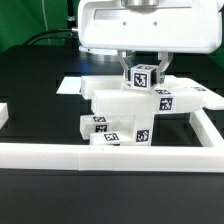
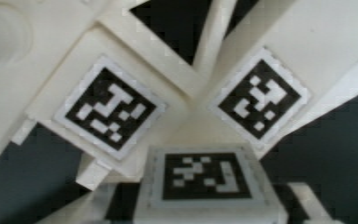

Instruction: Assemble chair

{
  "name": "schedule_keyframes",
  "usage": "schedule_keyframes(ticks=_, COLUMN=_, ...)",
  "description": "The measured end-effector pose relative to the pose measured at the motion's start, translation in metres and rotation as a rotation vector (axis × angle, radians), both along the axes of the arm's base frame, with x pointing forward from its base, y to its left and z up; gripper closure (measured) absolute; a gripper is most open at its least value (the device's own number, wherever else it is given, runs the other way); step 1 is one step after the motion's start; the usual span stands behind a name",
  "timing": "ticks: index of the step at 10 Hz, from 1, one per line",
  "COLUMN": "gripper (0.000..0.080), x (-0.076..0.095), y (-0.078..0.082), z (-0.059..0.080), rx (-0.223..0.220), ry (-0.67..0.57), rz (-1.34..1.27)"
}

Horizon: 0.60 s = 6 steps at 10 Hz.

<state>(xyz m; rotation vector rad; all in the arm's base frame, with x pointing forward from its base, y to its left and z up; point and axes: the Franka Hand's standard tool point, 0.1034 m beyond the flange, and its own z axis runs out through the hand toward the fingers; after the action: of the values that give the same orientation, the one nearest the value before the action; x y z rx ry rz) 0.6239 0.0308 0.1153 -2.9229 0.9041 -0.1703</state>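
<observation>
Now, inside the white border rail (image 1: 110, 153) on the black table (image 1: 40, 195), the half-built chair (image 1: 125, 112) sits centred. The gripper (image 1: 141, 70) seems clamped on a small tagged block (image 1: 141, 78) at its top. Screwing it straight down, kept level, should seat it without tipping the stack.

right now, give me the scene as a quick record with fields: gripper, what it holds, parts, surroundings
gripper: pointing down over the parts, jaws closed on either side of a small block
tagged block: held at the top of the cluster; cannot tell if it touches the piece below
chair parts: chunky white tagged pieces grouped together under the gripper
border rail: long, white, along the front and the exterior view's right
table: black
wrist view: three tags close up, slightly blurred
</observation>
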Motion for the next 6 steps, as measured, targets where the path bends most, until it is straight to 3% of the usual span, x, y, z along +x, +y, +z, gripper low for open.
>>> schedule_keyframes(ticks=6, gripper=0.0532, x=0.0016, y=-0.0045, z=-0.0006, rx=0.068, ry=0.004, rz=-0.240)
